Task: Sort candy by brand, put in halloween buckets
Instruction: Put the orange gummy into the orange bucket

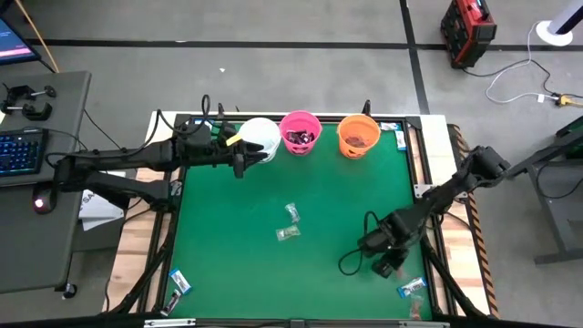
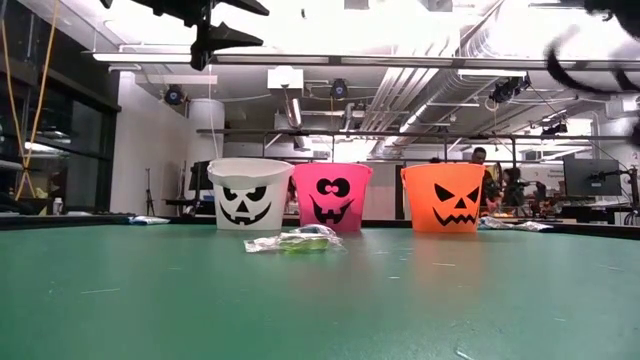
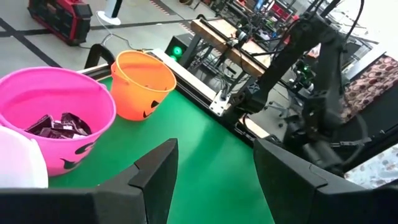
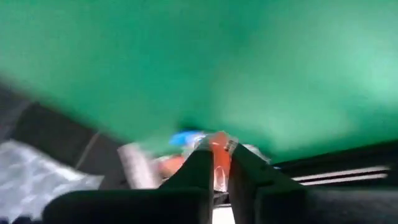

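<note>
Three buckets stand in a row at the far edge of the green mat: white (image 1: pixel 260 137) (image 2: pixel 250 195), pink (image 1: pixel 300 131) (image 3: pixel 53 112) holding dark candies, and orange (image 1: pixel 358 135) (image 3: pixel 144 84). Two clear-wrapped candies (image 1: pixel 290 222) (image 2: pixel 295 240) lie mid-mat. My left gripper (image 1: pixel 240 162) (image 3: pixel 214 180) hovers beside the white bucket, open and empty. My right gripper (image 1: pixel 390 266) (image 4: pixel 219 171) is low at the mat's near right corner, shut on an orange-red candy (image 4: pixel 217 158). Another blue-and-silver candy (image 1: pixel 412 289) lies just past it. My right gripper pinches an orange-red wrapped candy (image 4: pixel 217 163) between its two fingers, which point slanting down toward the table's near right corner. The wrapper shows in the narrow gap and sticks out beside one finger (image 4: pixel 198 171). Blur hides whether the candy is lifted off the mat.
More candies lie on the mat at the near left corner (image 1: pixel 178 282) and by the far right corner (image 1: pixel 392 128). The black table frame (image 4: pixel 348 171) runs close behind the right gripper. A cable (image 1: pixel 351 260) loops on the mat by the right arm. Open mat lies between the arms.
</note>
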`<state>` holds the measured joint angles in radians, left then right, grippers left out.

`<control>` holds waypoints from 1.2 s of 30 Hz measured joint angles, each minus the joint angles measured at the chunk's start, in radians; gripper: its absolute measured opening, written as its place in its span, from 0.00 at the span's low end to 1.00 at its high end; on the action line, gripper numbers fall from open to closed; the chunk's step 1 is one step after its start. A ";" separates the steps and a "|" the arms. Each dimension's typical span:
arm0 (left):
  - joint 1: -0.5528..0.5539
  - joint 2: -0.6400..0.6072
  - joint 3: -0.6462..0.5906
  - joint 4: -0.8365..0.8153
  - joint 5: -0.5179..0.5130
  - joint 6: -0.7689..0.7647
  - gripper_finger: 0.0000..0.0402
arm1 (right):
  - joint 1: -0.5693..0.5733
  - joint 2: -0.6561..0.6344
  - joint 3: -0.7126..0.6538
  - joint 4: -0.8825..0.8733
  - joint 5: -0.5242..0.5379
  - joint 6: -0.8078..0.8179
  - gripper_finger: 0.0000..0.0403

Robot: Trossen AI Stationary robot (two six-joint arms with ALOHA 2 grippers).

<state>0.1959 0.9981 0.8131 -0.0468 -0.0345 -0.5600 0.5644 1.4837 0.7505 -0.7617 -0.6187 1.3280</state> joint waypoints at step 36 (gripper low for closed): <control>0.000 0.000 0.000 0.000 -0.054 -0.040 0.49 | -1.210 -0.103 0.409 -0.036 0.893 -0.761 0.37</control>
<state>0.1959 0.9985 0.8135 -0.0471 -0.0883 -0.5996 -0.6456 1.3807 1.1591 -0.7975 0.2745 0.5674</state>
